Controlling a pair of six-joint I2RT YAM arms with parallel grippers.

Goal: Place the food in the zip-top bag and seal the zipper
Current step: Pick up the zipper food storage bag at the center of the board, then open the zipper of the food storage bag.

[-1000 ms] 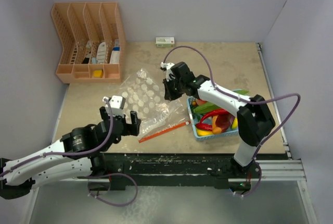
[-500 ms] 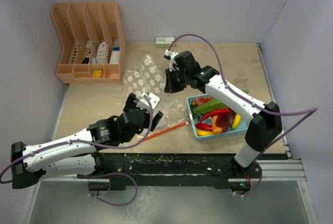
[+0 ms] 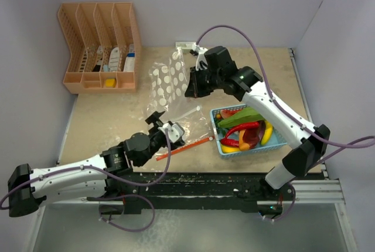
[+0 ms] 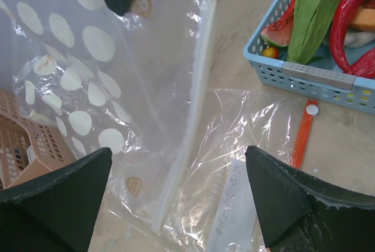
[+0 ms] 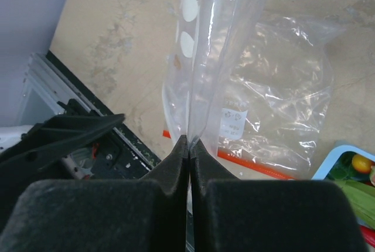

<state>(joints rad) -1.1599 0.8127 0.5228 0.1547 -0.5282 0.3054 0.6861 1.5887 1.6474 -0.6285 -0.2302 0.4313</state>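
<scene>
Clear zip-top bag — in right gripper

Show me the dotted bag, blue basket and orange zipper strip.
dotted bag [image 3: 167,82]: top view, dotted panel
blue basket [image 4: 328,92]: left wrist view, near wall
orange zipper strip [image 4: 301,140]: left wrist view, middle

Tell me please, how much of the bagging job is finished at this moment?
Done: nothing packed; the food all lies in the blue basket. In hand: the right gripper pinches the zip-top bag and holds it up, the open left gripper close by. Left: fill the bag, seal the zipper.
</scene>
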